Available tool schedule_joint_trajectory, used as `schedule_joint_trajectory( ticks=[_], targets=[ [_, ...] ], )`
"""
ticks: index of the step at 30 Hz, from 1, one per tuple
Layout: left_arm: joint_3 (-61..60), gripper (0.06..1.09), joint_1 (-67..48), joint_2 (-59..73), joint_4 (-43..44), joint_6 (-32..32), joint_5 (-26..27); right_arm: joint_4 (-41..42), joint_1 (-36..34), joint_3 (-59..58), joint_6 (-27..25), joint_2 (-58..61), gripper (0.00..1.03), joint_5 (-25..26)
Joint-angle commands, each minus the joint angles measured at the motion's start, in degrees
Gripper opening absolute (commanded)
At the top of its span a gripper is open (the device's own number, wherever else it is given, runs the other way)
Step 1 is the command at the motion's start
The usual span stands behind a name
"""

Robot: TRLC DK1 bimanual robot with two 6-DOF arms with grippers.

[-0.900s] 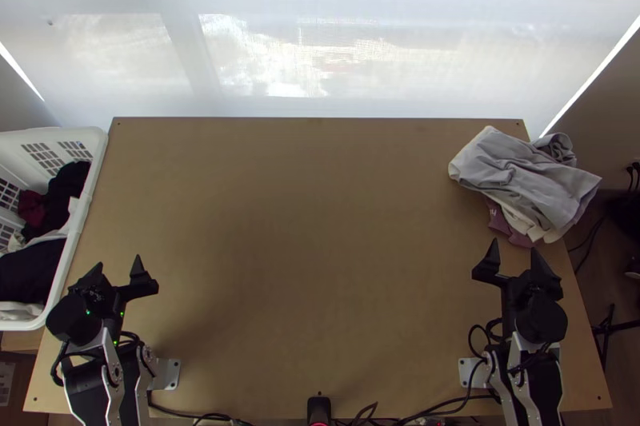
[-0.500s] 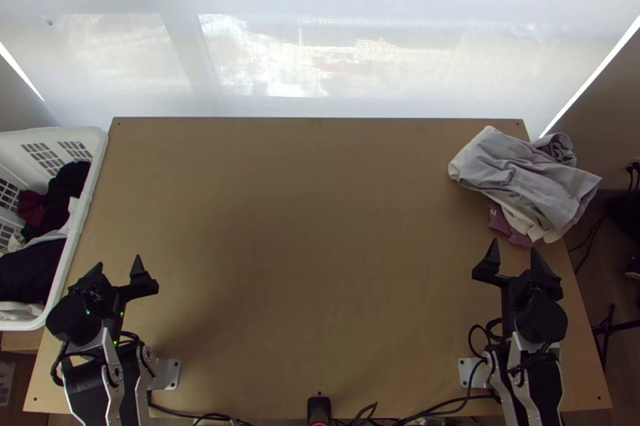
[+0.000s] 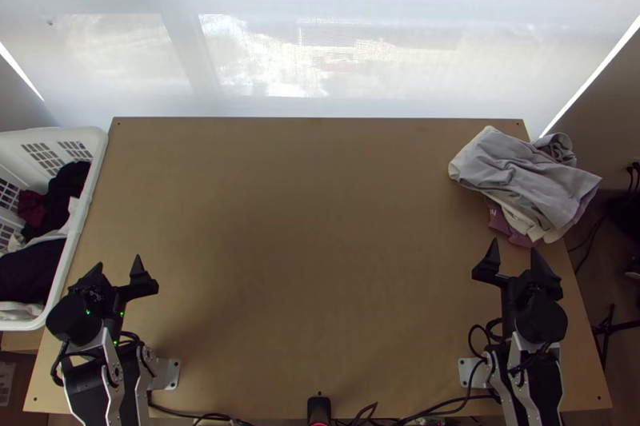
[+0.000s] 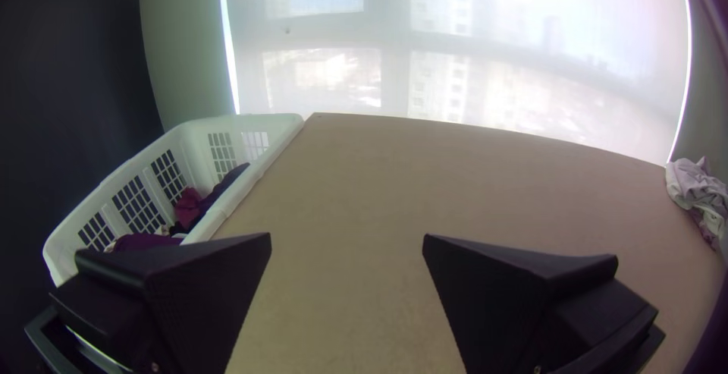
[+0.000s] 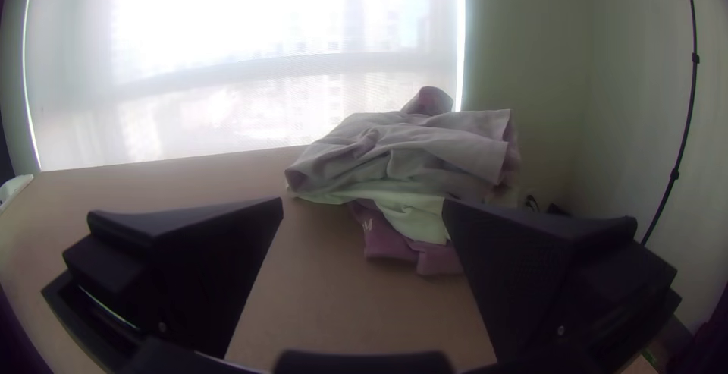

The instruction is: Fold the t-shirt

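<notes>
On my feed, a basket (image 3: 90,186) with clothes (image 3: 32,266) in it sits along the table's (image 3: 312,226) left edge, beside my left gripper (image 3: 118,262). Beyond my right gripper (image 3: 514,245), a garment pile (image 3: 524,178) overhangs the right edge. A blind (image 3: 264,58) hangs behind.

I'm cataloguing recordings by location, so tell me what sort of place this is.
Probably a home or small workspace room set up for laundry folding: a slatted white laundry basket of clothes, a stack of garments on the table, and a sheer window blind before buildings.
</notes>
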Motion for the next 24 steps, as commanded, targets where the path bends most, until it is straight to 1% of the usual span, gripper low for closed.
schedule_joint_trajectory(
  ticks=[1, 17, 20, 24],
  targets=[
    [0.0, 1.03, 0.0, 0.0, 0.0, 0.1, 0.0, 0.0, 0.0, 0.0, -0.1, 0.0, 0.98, 0.0],
    [0.0, 1.03, 0.0, 0.0, 0.0, 0.1, 0.0, 0.0, 0.0, 0.0, 0.0, 0.0, 0.98, 0.0],
    [0.0, 1.03, 0.0, 0.0, 0.0, 0.1, 0.0, 0.0, 1.0, 0.0, 0.0, 0.0, 0.98, -0.1],
    [0.0, 1.03, 0.0, 0.0, 0.0, 0.1, 0.0, 0.5, 0.3, 0.0, -0.3, -0.1, 0.98, 0.1]
  ],
)
